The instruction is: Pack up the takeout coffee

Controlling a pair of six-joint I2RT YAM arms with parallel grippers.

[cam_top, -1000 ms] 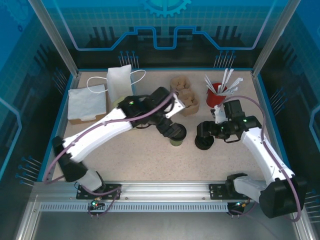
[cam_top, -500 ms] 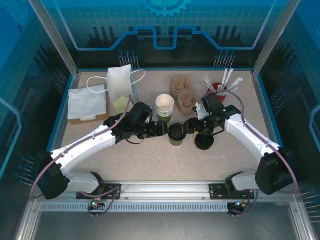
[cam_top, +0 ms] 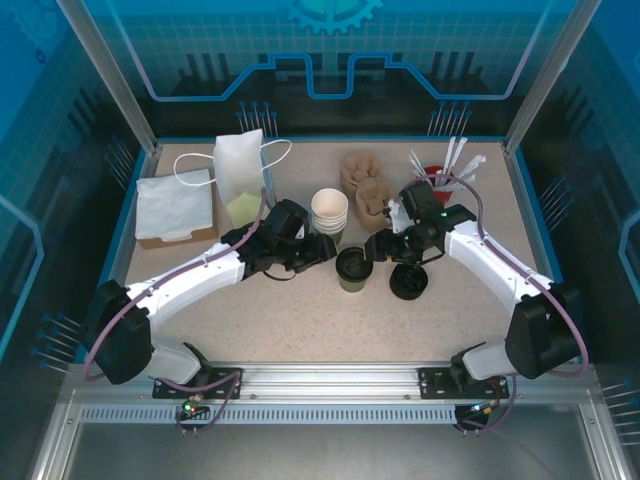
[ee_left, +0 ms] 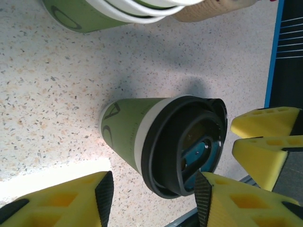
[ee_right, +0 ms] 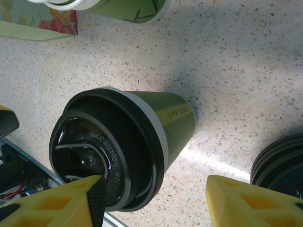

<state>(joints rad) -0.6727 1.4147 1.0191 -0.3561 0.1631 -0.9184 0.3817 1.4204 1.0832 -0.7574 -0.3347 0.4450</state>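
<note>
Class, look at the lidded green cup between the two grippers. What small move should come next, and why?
Probably close the left gripper gently on the takeout coffee. The cup stands upright just beyond its open fingers, and the right gripper flanks it open too, so nothing grips it yet.

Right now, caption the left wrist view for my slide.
Left claw open, flanking olive-green paper cup with round black plastic lid, upright on speckled tabletop near stacked lidless green cups.
</note>
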